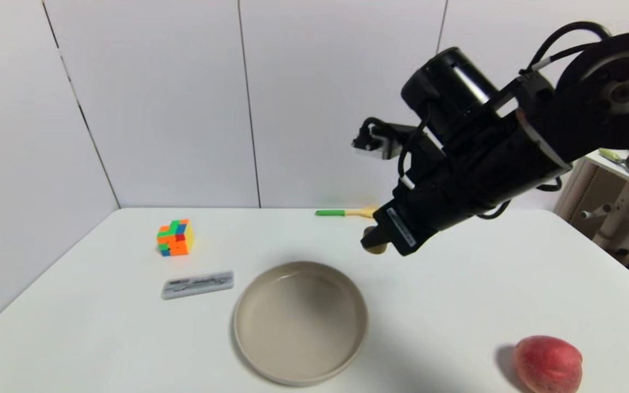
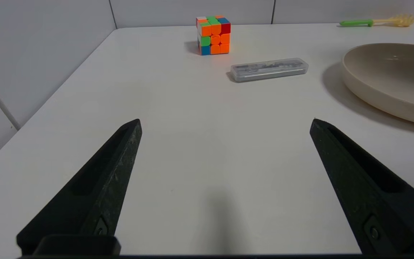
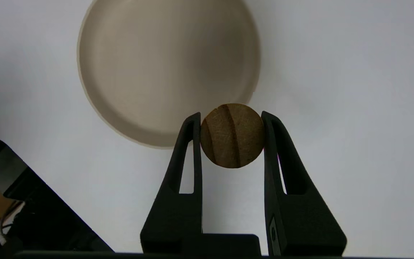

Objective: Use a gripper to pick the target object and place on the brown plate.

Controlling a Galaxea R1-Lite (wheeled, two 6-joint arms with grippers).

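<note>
My right gripper (image 1: 375,240) is shut on the target object (image 3: 232,135), a small tan wooden cylinder with a dark grain line, held between both fingers above the table. In the head view the cylinder (image 1: 375,248) peeks out under the fingers, just beyond the far right rim of the brown plate (image 1: 301,322). The plate (image 3: 167,68) lies empty ahead of the fingertips in the right wrist view. My left gripper (image 2: 225,124) is open and empty, low over the table at the left; it does not show in the head view. The plate also shows in the left wrist view (image 2: 390,82).
A colourful puzzle cube (image 1: 175,237) and a clear slim case (image 1: 197,284) lie left of the plate. A green-handled brush (image 1: 344,212) lies at the far edge. A peach (image 1: 547,363) sits at the front right. A side table (image 1: 628,169) stands beyond the right edge.
</note>
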